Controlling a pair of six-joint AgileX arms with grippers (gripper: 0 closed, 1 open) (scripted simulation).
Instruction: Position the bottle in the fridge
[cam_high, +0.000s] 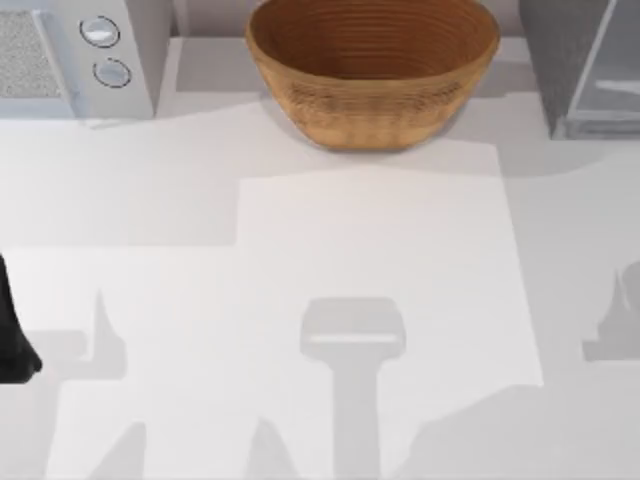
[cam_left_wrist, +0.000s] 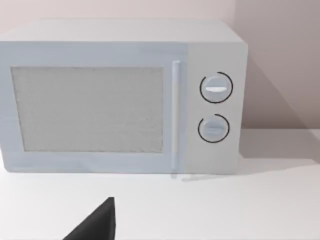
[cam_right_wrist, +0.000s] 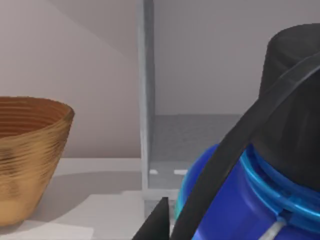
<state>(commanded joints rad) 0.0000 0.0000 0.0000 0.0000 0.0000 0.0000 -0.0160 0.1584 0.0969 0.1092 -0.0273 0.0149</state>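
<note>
1. Nearest of all, in the right wrist view, the bottle (cam_right_wrist: 235, 200) sits hard up against the camera: blue shoulder, cyan band, round black cap above. A dark finger (cam_right_wrist: 235, 145) of the right gripper (cam_right_wrist: 210, 200) runs across its front, and a second dark tip shows low beside it, so I judge the jaws closed around the bottle and carrying it.

2. At the near left edge of the table (cam_high: 300, 250), the left arm (cam_high: 12, 335) is a dark shape that looks parked. A dark fingertip (cam_left_wrist: 97, 222) of the left gripper shows in its own wrist view, but I cannot tell how its jaws stand.

3. Beyond the bottle, in the right wrist view, the fridge (cam_right_wrist: 146, 100) stands with its grey edge upright and an open cavity with a speckled floor behind it. The door looks to be already open.

4. At the far edge of the table: the microwave (cam_high: 90, 55) on the left, the basket (cam_high: 372, 70) in the middle, the fridge on the right.

5. Step in hand, as I judge it: the carry toward the fridge opening, with the bottle not yet inside.

6. Next, move the bottle forward past the fridge's upright edge, keep it upright, set it on the inner floor, then release.
</note>
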